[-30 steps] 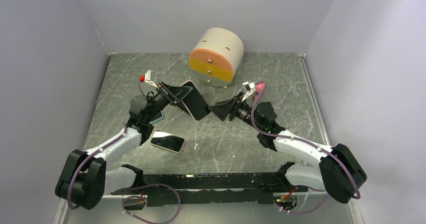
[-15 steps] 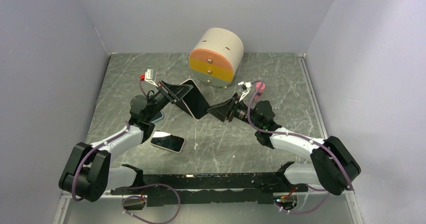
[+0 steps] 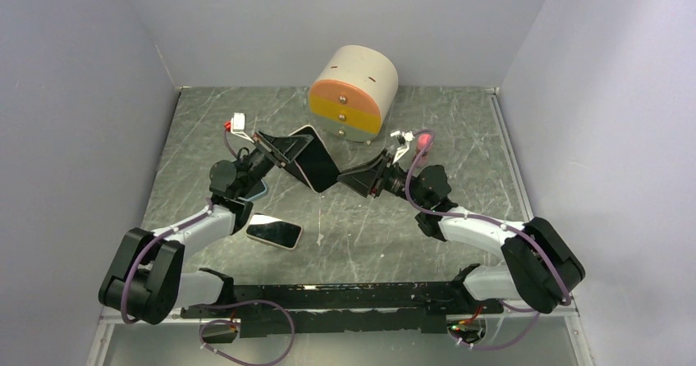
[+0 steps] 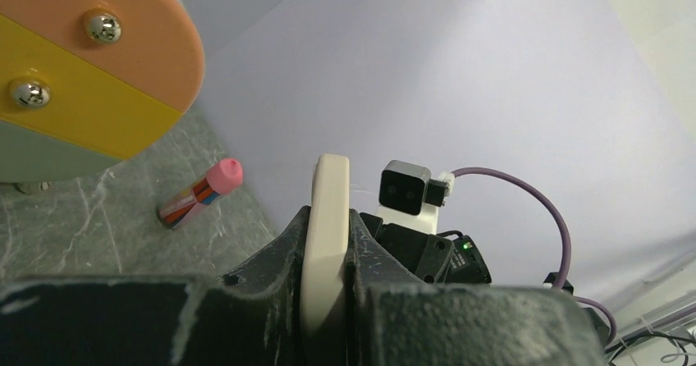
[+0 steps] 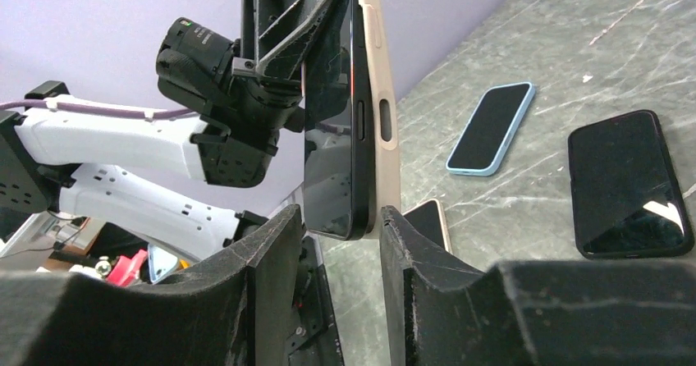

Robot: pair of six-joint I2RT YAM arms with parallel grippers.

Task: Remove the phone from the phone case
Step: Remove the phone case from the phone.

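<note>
The left pincer (image 3: pixel 297 148) is clenched on the rounded beige phone case (image 4: pixel 328 210). Seen from the left wrist, the case's thin edge stands upright, pinched tight between the two black fingers (image 4: pixel 271 300). The case is held up off the grey marbled table (image 3: pixel 460 136), tilted, in the middle of the workspace. The slim dark glass-fronted phone (image 5: pixel 336 120) is partly out of it, and from the right wrist its screen side faces away from the beige back.

The right pincer (image 3: pixel 349 176) meets the phone from the opposite side. Its two fingers (image 5: pixel 275 259) are set apart, with the lower end of the phone and case between them. I cannot tell whether they are actually pressing on it or only straddling it.

Behind the two arms stands a round-topped cream drawer unit (image 3: pixel 353 91) with orange, yellow and pale fronts and small metal knobs. A small pink-capped tube (image 4: pixel 201 194) lies on the table near it, to the right.

Three other handsets lie flat on the table. One in a light blue case (image 5: pixel 491 128) is partly under the left arm. A plain black one (image 5: pixel 628 181) is nearer the right wrist camera. A dark-screened one with a pale rim (image 3: pixel 275 232) lies close to the left forearm.
</note>
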